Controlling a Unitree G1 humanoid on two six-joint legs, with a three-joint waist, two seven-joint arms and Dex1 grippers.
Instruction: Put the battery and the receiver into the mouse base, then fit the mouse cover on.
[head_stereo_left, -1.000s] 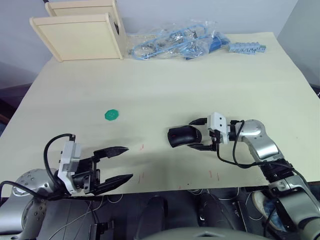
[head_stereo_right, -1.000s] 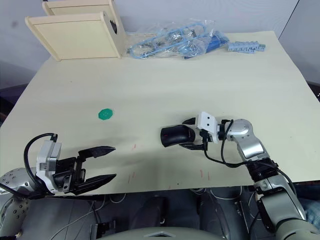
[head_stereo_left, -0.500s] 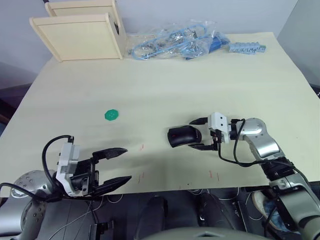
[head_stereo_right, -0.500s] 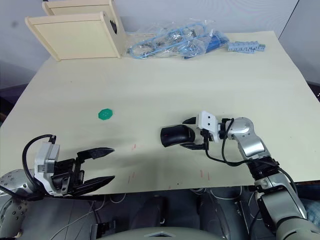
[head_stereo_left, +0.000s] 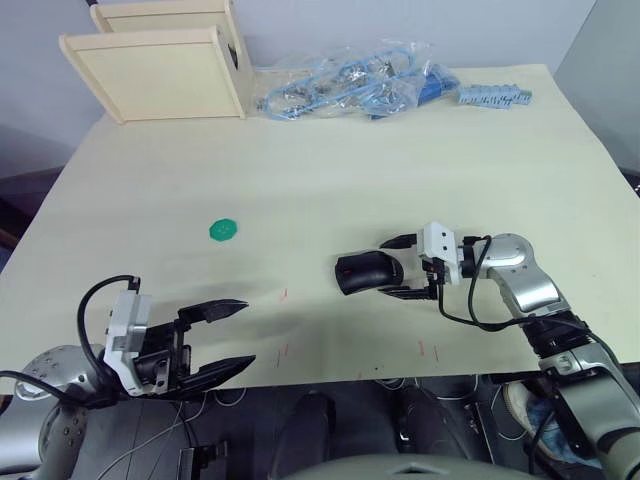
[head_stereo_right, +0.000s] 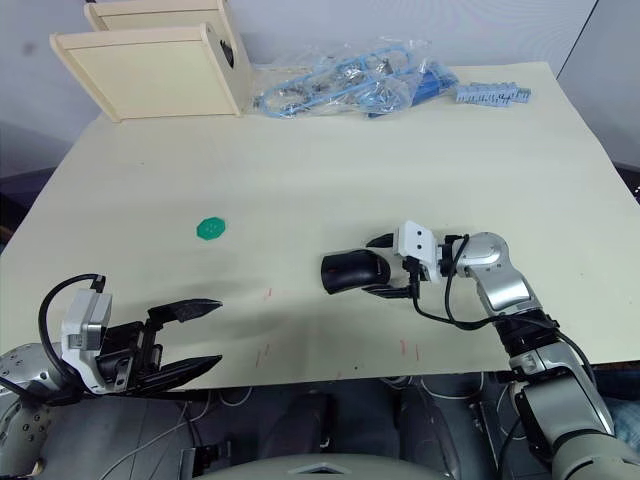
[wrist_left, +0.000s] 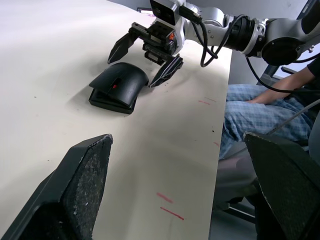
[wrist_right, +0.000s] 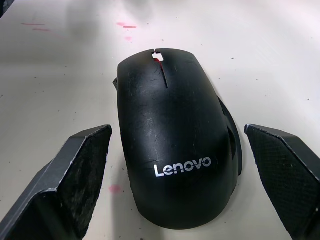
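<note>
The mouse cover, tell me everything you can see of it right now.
The mouse cover is a glossy black curved shell, faintly scuffed, with white Lenovo lettering near its rear and a slit and notch at its front where a bit of red shows. It lies on the mouse base, skewed rather than flush, so the base's edge sticks out along one side. The pair rests on the table. The right gripper straddles its rear, fingers open, not touching it.

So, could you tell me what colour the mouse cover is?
Black, clearest in the right wrist view: mouse cover.
</note>
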